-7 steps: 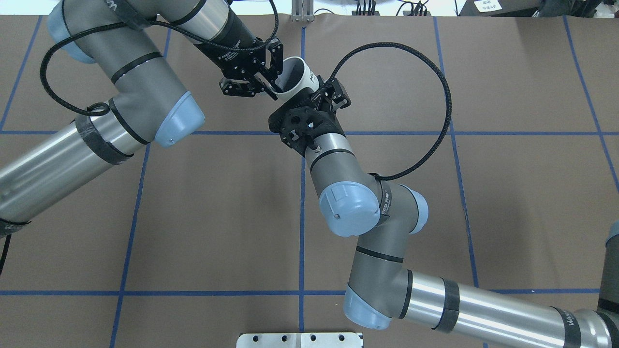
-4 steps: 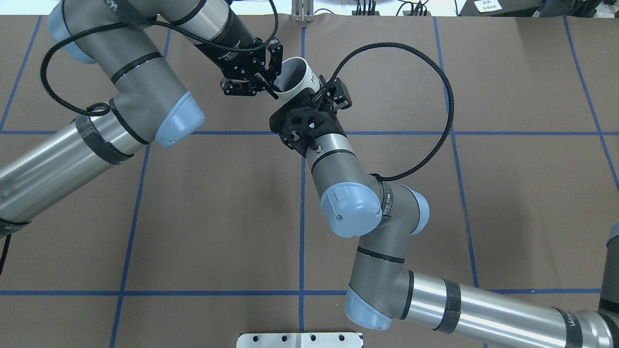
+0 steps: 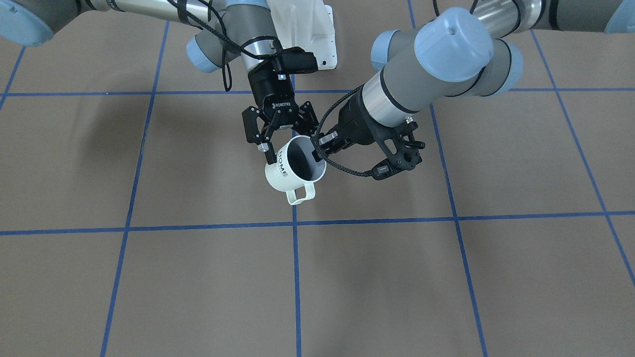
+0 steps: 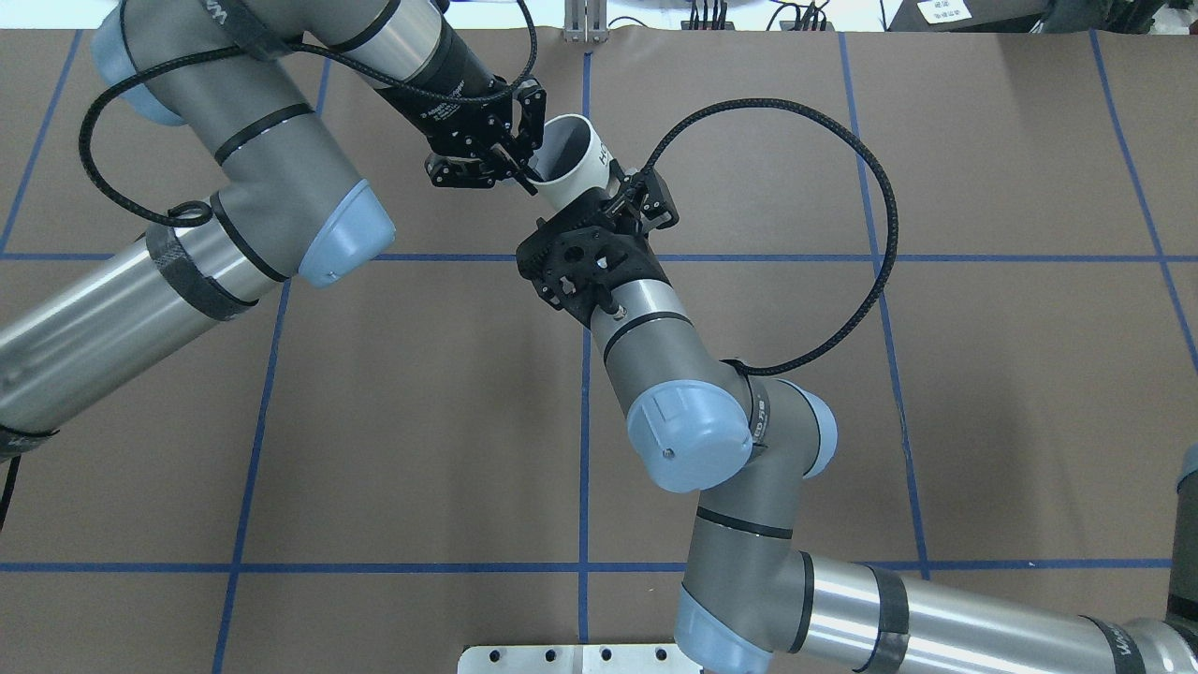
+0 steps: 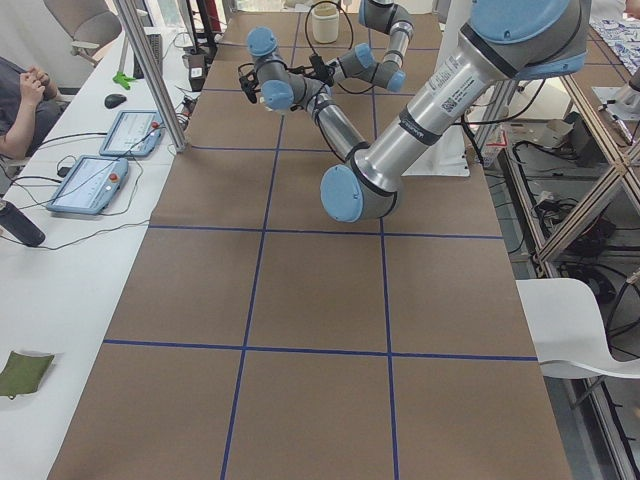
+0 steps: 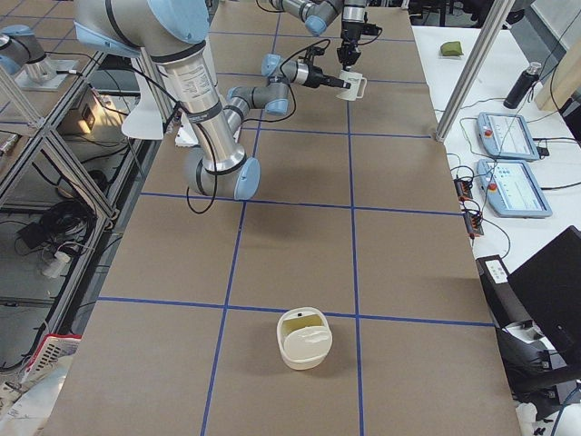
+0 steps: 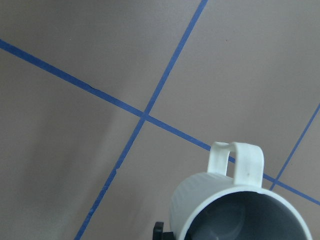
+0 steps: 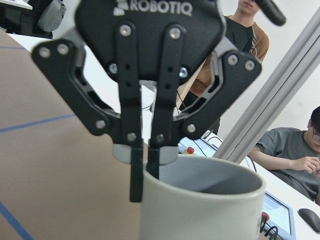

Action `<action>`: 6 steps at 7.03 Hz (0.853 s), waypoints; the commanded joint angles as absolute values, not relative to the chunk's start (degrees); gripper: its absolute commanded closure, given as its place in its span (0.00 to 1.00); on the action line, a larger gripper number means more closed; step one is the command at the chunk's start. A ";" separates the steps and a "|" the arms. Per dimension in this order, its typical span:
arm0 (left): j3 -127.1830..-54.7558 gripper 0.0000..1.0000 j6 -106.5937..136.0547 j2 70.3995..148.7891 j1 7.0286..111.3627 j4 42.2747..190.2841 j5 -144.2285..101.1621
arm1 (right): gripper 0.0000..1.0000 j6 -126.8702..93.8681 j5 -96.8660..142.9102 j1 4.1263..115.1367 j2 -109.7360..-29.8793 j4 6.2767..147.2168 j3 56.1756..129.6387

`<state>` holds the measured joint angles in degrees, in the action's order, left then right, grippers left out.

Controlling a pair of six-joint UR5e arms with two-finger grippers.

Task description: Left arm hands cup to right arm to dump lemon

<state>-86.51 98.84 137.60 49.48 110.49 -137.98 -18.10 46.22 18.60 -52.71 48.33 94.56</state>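
The left gripper (image 8: 144,176) points down with its two fingers (image 8: 135,175) pressed together on the rim of the cup (image 3: 284,179), one inside and one outside. The cup hangs in the air above the table (image 3: 149,277), over the middle blue line (image 3: 294,277). It is tilted, mouth up and toward the left gripper, and its handle (image 3: 301,194) points away from the robot. It is a white ribbed mug, grey inside, with HOME (image 3: 283,166) in black on the side toward the robot's right. The right gripper (image 3: 286,147) points level at the cup from the robot's side. One finger (image 3: 269,151) lies just beside the HOME wall (the other is hidden behind the cup), so whether it grips cannot be told.
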 commanded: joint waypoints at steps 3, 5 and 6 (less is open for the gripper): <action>-85.69 1.00 98.44 137.37 49.48 110.39 -137.90 | 0.01 -18.28 43.16 14.33 -57.22 48.52 107.03; -85.87 1.00 98.17 136.94 49.66 110.22 -135.72 | 0.01 -23.42 44.03 15.89 -58.18 50.35 108.63; -85.96 1.00 97.91 136.24 49.92 110.21 -135.70 | 0.01 -28.43 48.91 19.74 -58.18 55.15 108.72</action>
